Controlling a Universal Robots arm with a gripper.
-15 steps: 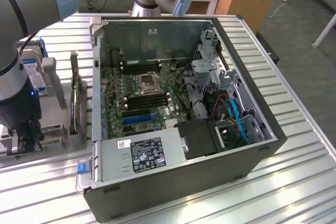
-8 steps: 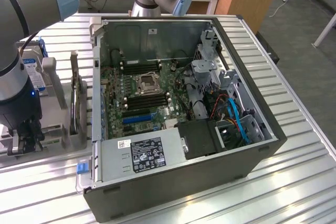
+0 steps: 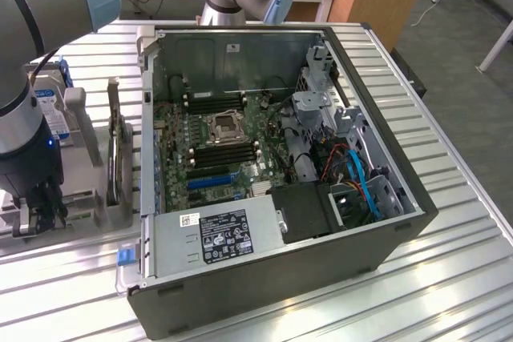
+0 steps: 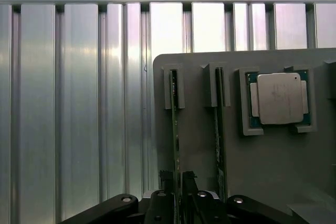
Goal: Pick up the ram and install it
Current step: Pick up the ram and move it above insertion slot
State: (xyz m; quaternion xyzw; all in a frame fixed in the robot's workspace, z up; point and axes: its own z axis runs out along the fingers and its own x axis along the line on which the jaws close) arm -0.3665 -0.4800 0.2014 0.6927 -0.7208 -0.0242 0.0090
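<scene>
I see the ribbed metal tabletop (image 3: 449,278) carrying everything. The biggest thing on it is the open computer case (image 3: 264,286), well apart from the fingers (image 3: 38,212), off toward the exterior view's right. Its motherboard (image 3: 212,150) lies bare inside.

My arm (image 3: 16,78) reaches down at the exterior view's left, with the fingers low over the grey holder (image 3: 88,222) that sits beside the case. A hard drive (image 3: 53,110) with a blue label stands near the arm, behind the fingers in the exterior view.

On the wrist view I look along the holder (image 4: 273,166), which rests on the tabletop (image 4: 63,103). A square silver processor chip (image 4: 278,98) lies flat in its own pocket, farthest sideways from the fingers (image 4: 169,179). Between that chip and the fingers a second stick (image 4: 218,129) stands on edge in its slot, just beside them and untouched.

The memory stick (image 4: 176,124) I am after stands on edge in the slot nearest the holder's edge. It runs straight away from the fingers, its far end seated in the holder's notch. The fingers sit one on each side of its near end, clamped on it. The stick is not yet lifted out of the holder.
</scene>
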